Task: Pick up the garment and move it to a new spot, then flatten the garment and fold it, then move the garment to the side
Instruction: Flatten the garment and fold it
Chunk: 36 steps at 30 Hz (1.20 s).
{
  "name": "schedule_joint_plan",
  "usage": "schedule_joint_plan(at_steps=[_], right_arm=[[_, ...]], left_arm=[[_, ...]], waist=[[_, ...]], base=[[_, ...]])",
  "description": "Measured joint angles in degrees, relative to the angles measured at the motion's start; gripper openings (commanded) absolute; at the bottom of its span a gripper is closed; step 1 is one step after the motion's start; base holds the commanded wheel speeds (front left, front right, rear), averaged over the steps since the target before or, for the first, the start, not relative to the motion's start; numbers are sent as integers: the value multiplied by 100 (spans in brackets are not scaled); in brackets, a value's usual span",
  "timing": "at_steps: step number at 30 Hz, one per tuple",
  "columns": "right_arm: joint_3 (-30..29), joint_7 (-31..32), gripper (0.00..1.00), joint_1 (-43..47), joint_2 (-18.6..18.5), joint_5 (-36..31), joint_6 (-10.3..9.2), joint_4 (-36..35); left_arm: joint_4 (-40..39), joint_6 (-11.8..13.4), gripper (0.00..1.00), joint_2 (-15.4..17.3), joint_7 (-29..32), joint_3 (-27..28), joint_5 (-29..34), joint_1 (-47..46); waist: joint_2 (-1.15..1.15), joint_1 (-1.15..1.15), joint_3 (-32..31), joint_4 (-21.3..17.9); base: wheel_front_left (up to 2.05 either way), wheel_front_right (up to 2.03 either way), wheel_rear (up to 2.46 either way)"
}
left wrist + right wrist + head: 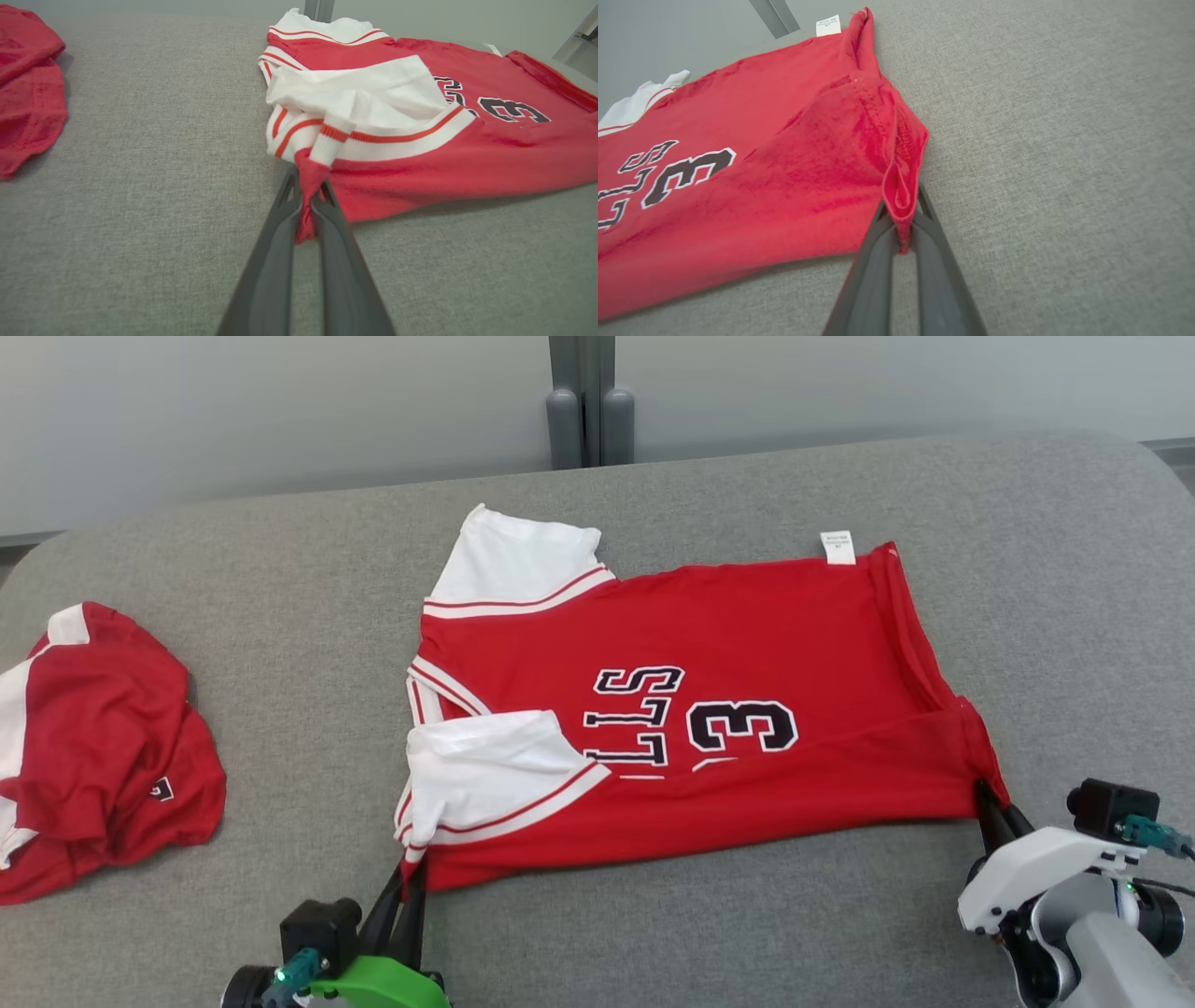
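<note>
Two pinches: jersey (709, 709) near edge
Left gripper (411, 885): clenched, sleeve corner
Right gripper (985, 795): clenched, hem corner

the crumpled red garment (103, 756) at the left is cut off by the picture's edge. print on the white label (837, 547) is too small to read. the jersey (747, 635) has black lettering (639, 714) partly covered by its near sleeve (485, 761) and folded-up near edge. the tips of the left gripper (409, 887) and right gripper (982, 795) are buried in pinched cloth.
</note>
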Motion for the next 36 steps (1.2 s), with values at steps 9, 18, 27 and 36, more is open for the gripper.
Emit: schedule_joint_plan(at_steps=[9, 18, 27, 36], right_arm=[[-432, 231, 100, 712, 137, 48, -1, -906], [-1140, 177, 100, 769, 469, -116, -5, -1893], [-1189, 302, 100, 402, 708, -506, -7, -2615], [-1023, 537, 100, -631, 810, -748, -7, -3021]], left_arm=[[-160, 64, 100, 43, 307, -82, -91, 260], [-828, 222, 100, 121, 140, 74, -101, -4], [-1435, 49, 100, 347, 280, 20, -149, -972], [-1118, -112, 100, 1423, 2383, -1038, -1101, -3283]], waist=[[0, 0, -181, -66], [0, 0, -107, -48], [0, 0, 231, -102], [0, 0, 986, -296]], base=[[0, 0, 0], [0, 0, 0], [0, 0, 0], [0, 0, 0]])
